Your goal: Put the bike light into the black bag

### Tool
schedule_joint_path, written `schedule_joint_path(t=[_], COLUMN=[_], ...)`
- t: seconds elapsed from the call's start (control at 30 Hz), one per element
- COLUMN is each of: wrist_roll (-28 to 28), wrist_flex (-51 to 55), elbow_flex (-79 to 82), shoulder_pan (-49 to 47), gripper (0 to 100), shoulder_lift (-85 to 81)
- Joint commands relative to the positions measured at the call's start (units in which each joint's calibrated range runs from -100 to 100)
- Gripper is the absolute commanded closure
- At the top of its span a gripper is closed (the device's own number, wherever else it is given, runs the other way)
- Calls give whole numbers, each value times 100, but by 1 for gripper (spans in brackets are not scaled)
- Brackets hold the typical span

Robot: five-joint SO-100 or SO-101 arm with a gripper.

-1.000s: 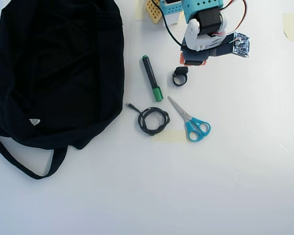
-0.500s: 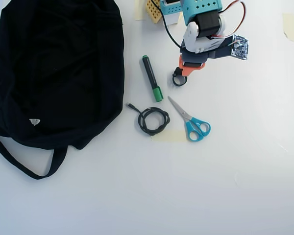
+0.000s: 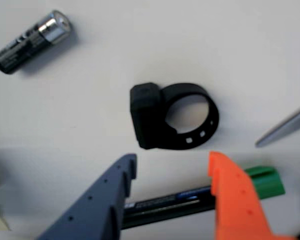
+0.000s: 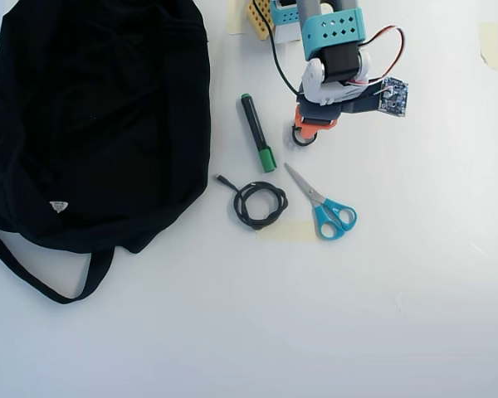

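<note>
In the wrist view the bike light (image 3: 172, 117), a small black block with a round loop strap, lies flat on the white table just beyond my fingertips. My gripper (image 3: 172, 162) is open, blue finger on the left and orange finger on the right, with nothing between them. From overhead, the gripper (image 4: 305, 133) hangs right over the bike light (image 4: 302, 140), so only part of the loop shows. The black bag (image 4: 91, 124) fills the left side of the table, well away from the gripper.
A green-capped marker (image 4: 256, 133) lies between the bag and the light, and shows under my fingers as the marker (image 3: 200, 197). A coiled black cable (image 4: 260, 204) and blue-handled scissors (image 4: 324, 203) lie nearby. A battery (image 3: 32, 41) rests beyond the light.
The arm has swung toward the bike light in the overhead view, and the gripper now covers most of it. The light and the other things have not moved.
</note>
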Motion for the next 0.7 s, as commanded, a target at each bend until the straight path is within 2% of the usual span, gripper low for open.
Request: schedule_joint_path(t=[0.0,0.23,0.67], wrist_roll=[24,29,29], wrist_flex=[21,-13,-392], elbow_flex=[-103,256,687], shoulder_pan=[26,-4,-12], gripper=[81,73,73], shoulder_lift=[-29,-37,-29])
